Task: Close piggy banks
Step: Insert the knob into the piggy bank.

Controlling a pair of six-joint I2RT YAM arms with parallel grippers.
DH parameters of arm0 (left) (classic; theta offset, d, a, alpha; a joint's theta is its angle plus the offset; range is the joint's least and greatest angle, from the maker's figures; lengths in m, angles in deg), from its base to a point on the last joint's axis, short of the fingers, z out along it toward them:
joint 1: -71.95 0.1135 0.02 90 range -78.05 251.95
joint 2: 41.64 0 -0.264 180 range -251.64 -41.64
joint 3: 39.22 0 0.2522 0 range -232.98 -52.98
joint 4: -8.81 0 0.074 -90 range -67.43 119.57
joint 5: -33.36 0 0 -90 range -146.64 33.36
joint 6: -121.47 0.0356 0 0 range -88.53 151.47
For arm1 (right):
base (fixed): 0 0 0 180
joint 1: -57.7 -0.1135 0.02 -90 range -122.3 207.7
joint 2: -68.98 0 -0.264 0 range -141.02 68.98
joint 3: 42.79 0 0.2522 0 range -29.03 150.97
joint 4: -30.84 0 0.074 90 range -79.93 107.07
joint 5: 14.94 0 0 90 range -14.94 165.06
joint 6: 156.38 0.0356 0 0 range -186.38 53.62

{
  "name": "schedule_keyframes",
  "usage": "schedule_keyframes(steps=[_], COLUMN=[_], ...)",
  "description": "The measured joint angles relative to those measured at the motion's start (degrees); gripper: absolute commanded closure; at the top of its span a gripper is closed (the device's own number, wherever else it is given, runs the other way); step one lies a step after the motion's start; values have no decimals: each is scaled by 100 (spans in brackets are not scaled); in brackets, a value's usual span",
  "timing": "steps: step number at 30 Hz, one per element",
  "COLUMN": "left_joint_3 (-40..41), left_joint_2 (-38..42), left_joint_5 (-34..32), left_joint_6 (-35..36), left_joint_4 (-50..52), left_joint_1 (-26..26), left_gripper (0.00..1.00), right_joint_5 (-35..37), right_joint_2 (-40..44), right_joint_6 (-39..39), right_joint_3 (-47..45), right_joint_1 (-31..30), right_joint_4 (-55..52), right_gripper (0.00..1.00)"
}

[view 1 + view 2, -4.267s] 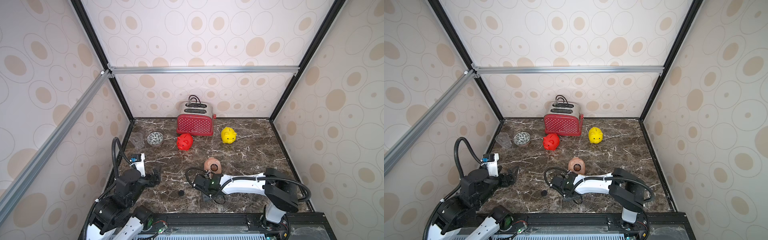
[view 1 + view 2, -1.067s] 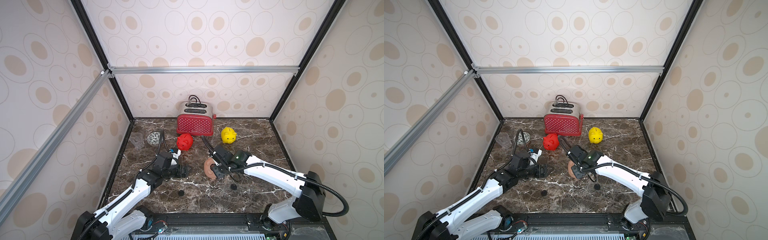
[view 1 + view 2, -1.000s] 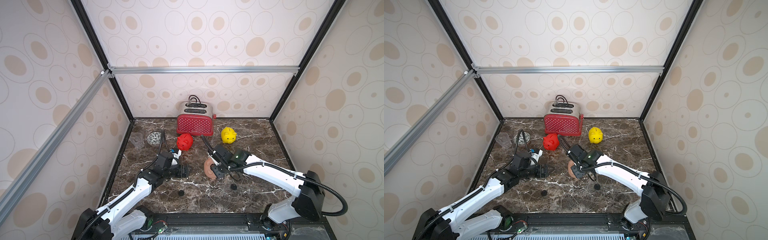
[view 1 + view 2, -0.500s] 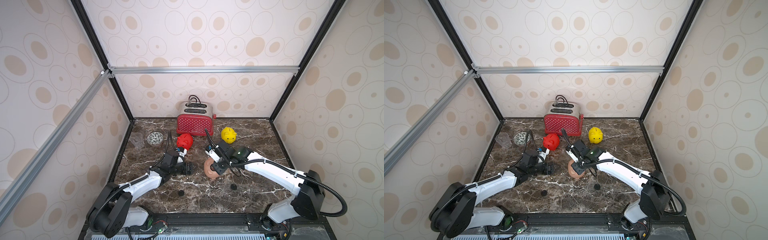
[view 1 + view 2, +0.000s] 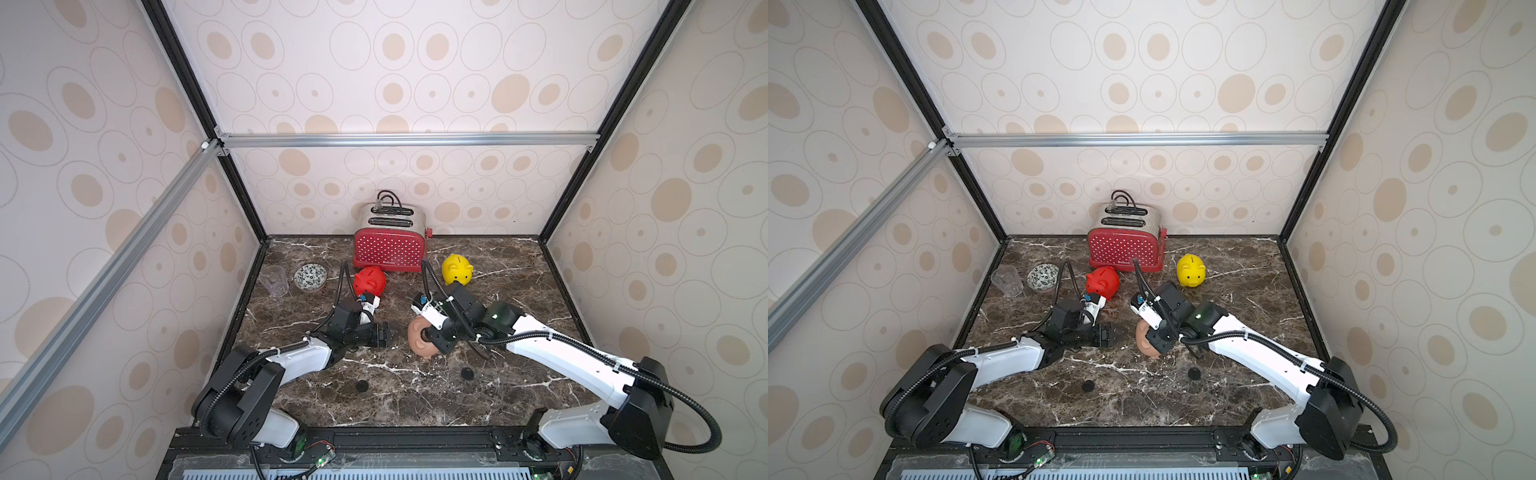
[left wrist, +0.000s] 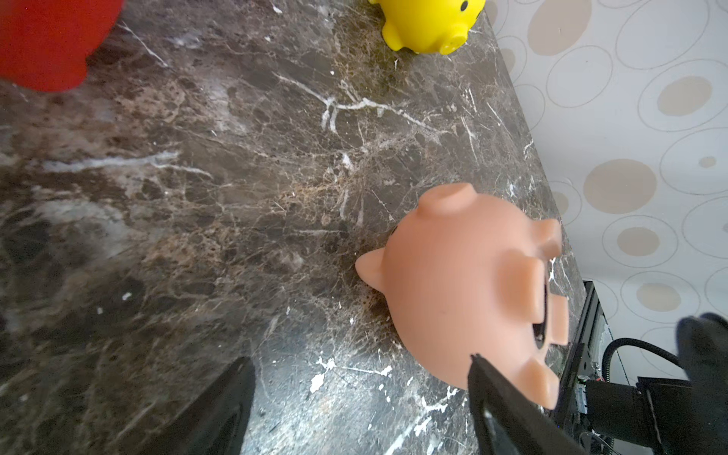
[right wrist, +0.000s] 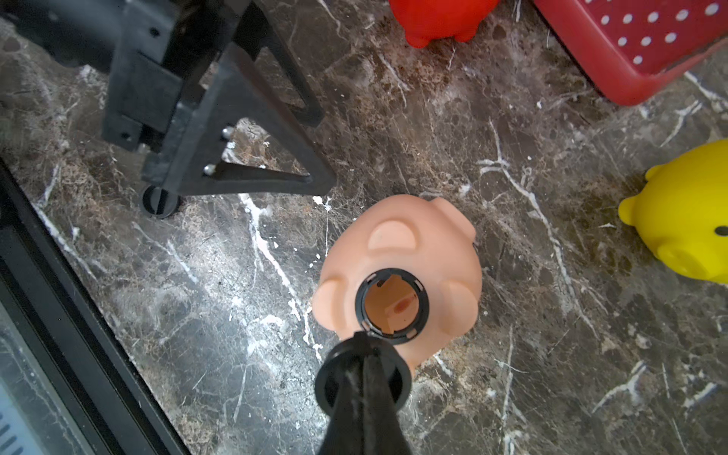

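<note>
- Out in front of the toaster point(image 5: 388, 249), well clear of it, the peach pig point(image 7: 398, 244) lies flipped over on the tabletop point(image 5: 415, 401). Its round belly hole faces up and is still unplugged.
- The right fingers point(image 7: 366, 394) are pinched tight on a black plug point(image 7: 331, 378), holding it right at the rim of that hole, not seated.
- The left fingers point(image 6: 500, 405) are spread wide with nothing in them, just beside the peach pig. Can't tell if one tip touches it.
- The red pig point(image 5: 370, 280) stands just in front of the toaster's left corner, and the yellow pig point(image 5: 457, 269) just off its right corner.
- Two loose plugs point(image 5: 362, 385) point(image 5: 467, 372) lie farther from the toaster than the peach pig.
</note>
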Motion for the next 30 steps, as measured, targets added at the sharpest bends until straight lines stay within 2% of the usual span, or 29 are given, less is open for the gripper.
schedule_keyframes(steps=[11, 30], left_joint_3=[2, 20], left_joint_2=[-37, -278], left_joint_5=[-28, -48], left_joint_6=[20, 20], left_joint_4=[-50, -120], left_joint_1=[0, 0], left_gripper=[16, 17], right_joint_5=[-50, 142], right_joint_2=[7, 15], right_joint_6=[-787, -1071], right_joint_3=[-22, -323], right_joint_1=[0, 4], right_joint_4=[59, 345], right_gripper=[100, 100])
